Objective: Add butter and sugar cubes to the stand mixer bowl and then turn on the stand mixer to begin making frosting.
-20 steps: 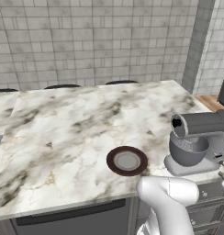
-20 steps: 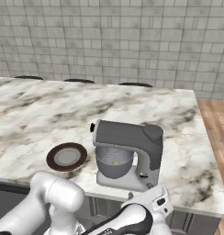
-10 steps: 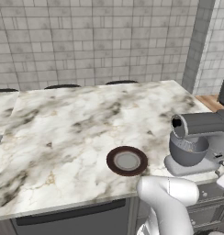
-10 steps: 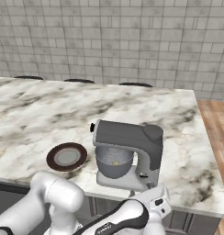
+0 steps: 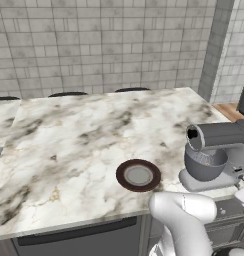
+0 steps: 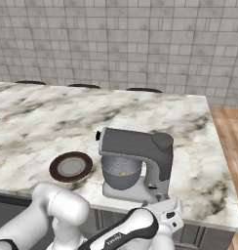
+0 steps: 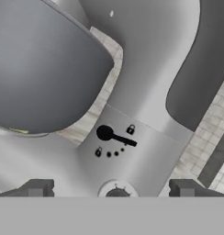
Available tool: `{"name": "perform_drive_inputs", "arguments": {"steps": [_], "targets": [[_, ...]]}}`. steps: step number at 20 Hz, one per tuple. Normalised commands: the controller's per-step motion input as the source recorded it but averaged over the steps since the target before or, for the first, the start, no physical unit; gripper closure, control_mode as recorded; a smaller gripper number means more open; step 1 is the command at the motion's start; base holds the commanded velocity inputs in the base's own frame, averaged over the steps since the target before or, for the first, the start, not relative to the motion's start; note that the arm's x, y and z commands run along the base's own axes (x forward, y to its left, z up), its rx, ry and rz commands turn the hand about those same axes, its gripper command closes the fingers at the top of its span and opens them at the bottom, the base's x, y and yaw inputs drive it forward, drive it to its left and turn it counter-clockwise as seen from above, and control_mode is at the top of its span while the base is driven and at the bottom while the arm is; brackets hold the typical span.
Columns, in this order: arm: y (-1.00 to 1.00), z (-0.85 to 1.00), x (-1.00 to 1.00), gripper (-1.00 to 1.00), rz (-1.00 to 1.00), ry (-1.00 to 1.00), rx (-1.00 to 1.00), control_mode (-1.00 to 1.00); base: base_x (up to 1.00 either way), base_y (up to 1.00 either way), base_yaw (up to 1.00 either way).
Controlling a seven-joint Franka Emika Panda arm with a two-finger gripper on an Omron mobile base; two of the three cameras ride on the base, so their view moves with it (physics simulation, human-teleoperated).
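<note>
Currently fingers [image 7: 112, 189] are sitting spread, aiming at the round dial below the stand mixer [image 6: 138, 163] column's black lever [image 7: 114, 136]; mixer on table [image 5: 69, 145] edge. Risk: fingers straddling the dial, or hitting the lock instead.

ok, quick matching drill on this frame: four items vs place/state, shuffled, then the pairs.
Items:
1. plate
2. stand mixer bowl
3. black lever
4. pincer

Places/states:
A. on the mixer's upright column, beside the lock icons
B. open, fingertips spread, facing the column
C. on the marble counter beside the stand mixer, nothing on it
D. under the mixer head, a bit of yellow inside

Pairs: 1-C, 2-D, 3-A, 4-B
</note>
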Motion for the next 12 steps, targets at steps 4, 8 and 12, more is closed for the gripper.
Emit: {"name": "perform_drive_inputs", "arguments": {"steps": [4,8,12], "targets": [[0.0,-0.13,0.14,-1.0,-0.04,0.0,0.0,-1.0,0.0,0.0,0.0],[0.0,-0.18,0.1,-1.0,-0.02,0.0,0.0,-1.0,0.0,0.0,0.0],[-0.04,-0.15,0.02,-1.0,-0.01,0.0,0.0,-1.0,0.0,0.0,0.0]]}}
